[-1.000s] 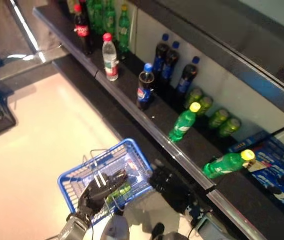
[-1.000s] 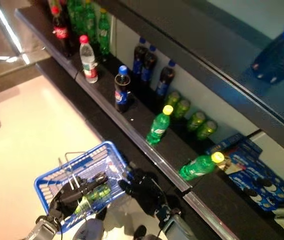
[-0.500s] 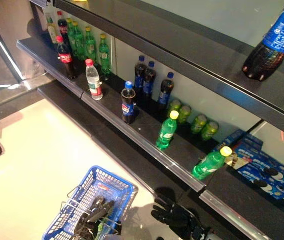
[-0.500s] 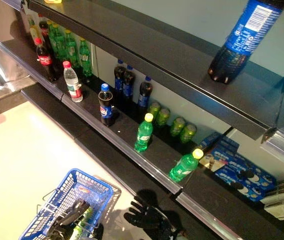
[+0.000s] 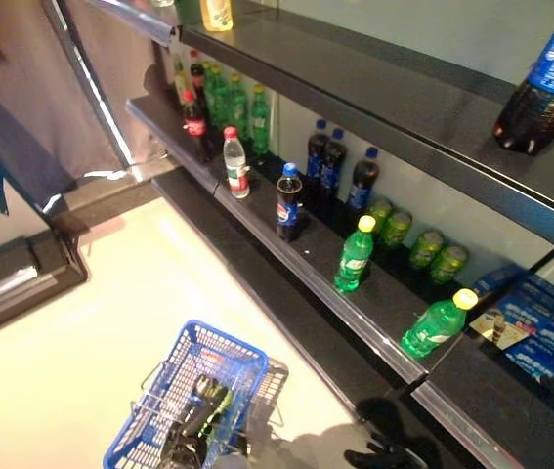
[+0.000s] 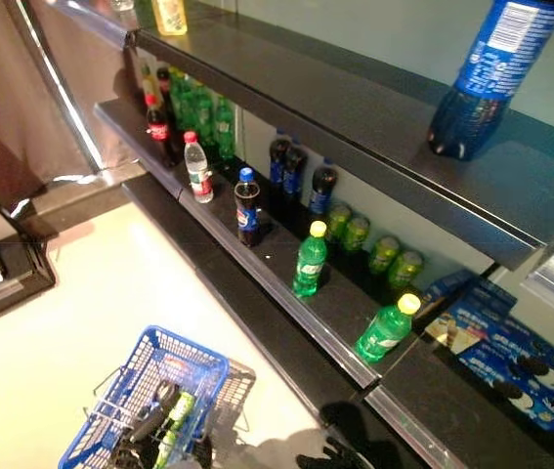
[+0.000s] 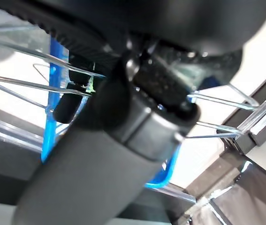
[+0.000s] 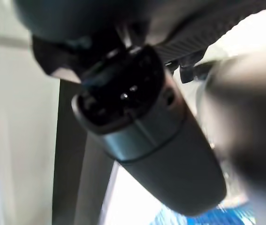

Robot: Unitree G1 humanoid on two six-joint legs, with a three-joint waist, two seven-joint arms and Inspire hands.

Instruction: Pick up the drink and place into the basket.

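A blue wire basket [image 5: 149, 405] hangs low at the front, over the pale floor. My left hand [image 5: 193, 425] sits at its top with fingers curled round the wire handles [image 7: 217, 101]. Inside the basket, beside the hand, lies a green drink bottle [image 5: 222, 405]. My right hand [image 5: 386, 453] shows at the bottom edge, below the lower shelf, with fingers spread and nothing in them. The right wrist view shows only that hand's dark bulk [image 8: 147, 140] and a sliver of the blue basket [image 8: 208, 218].
A dark shelf [image 5: 325, 293] runs along the right with a green bottle [image 5: 355, 254], a tilted green bottle [image 5: 438, 324], a cola bottle [image 5: 288, 200], a water bottle [image 5: 234, 161], green cans and blue boxes. A large cola bottle [image 6: 487, 73] stands on the upper shelf.
The whole picture has shifted, so the camera has moved. My left hand still holds the basket with the green bottle inside. My right hand now shows lower, at the bottom edge.
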